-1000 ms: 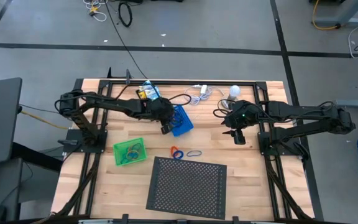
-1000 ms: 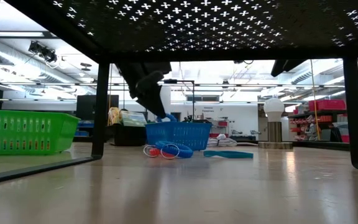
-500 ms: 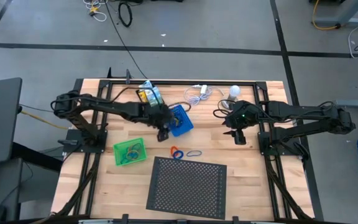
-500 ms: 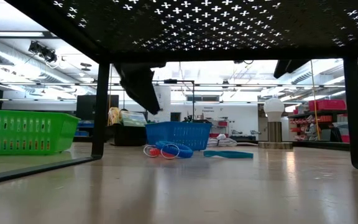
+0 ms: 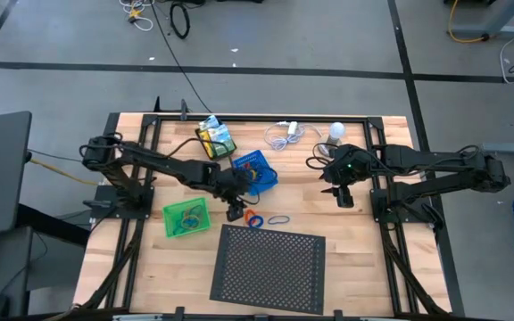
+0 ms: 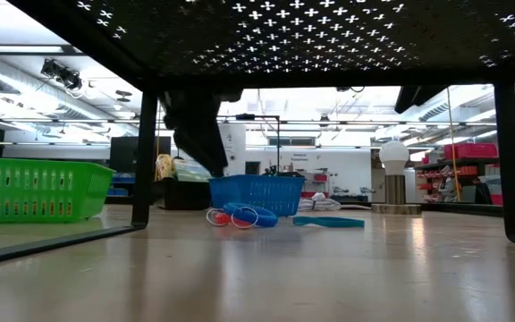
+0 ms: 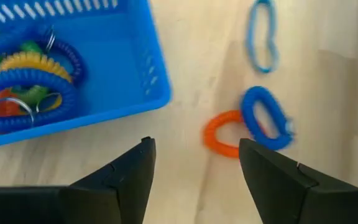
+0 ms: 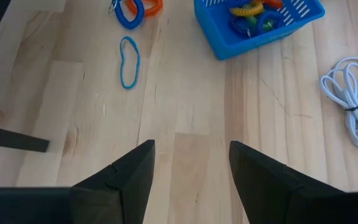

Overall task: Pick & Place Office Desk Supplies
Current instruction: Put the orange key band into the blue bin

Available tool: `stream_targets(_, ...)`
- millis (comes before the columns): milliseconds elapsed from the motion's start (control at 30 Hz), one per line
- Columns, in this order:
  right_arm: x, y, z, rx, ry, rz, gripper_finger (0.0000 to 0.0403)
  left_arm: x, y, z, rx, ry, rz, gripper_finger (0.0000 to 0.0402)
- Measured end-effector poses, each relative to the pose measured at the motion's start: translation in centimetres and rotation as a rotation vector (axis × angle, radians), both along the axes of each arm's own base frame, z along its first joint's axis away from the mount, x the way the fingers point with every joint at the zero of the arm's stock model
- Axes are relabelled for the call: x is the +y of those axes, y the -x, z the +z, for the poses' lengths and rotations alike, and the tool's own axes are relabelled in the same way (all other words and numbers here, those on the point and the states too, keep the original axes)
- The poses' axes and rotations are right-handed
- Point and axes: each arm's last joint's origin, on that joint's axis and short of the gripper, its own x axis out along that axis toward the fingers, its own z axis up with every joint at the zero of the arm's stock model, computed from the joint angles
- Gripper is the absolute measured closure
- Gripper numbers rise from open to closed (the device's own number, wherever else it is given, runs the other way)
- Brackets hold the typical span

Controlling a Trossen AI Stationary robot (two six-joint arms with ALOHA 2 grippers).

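Blue tray holds coiled loops.

even bright overhead light, soft shadows; left wrist view slightly blurred, low view backlit.

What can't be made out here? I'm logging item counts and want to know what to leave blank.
- Green tray contents: too small in the high view; the wall hides them in the low view.
- Blue tray: cut off by the left wrist view's edge, so its coils can't be counted.
- Orange loop: blurred, partly under a blue loop.
- Left claw: tips unclear in the low view.
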Motion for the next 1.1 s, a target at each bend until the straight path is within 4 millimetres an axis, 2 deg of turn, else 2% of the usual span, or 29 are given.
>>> stream_targets(267,0.0,0.0,0.0,0.006,-0.001,0.0,0.0188,0.7,-1.4,-3.0,0.028,0.085,-0.022,0.0161)
stream_targets(567,0.0,0.0,0.0,0.006,-0.001,0.0,0.0188,0.7,-1.7,-4.8,0.075,0.078,-0.007,0.0161)
stream_targets(733,0.0,0.0,0.0,0.005,-0.001,0.0,0.0188,0.7,-1.9,-5.6,0.089,0.074,-0.004,0.0161)
stream_targets(933,0.0,0.0,0.0,0.001,-0.001,0.0,0.0188,0.7,-2.3,-5.5,0.052,0.048,0.011,0.0162)
stream_targets(1033,0.0,0.0,0.0,0.001,-0.001,0.0,0.0188,0.8,-2.3,-5.6,0.05,0.037,0.016,0.018)
stream_targets(1100,0.0,0.0,0.0,0.001,-0.001,0.0,0.0188,0.6,-2.3,-5.6,0.05,0.025,0.014,0.0216)
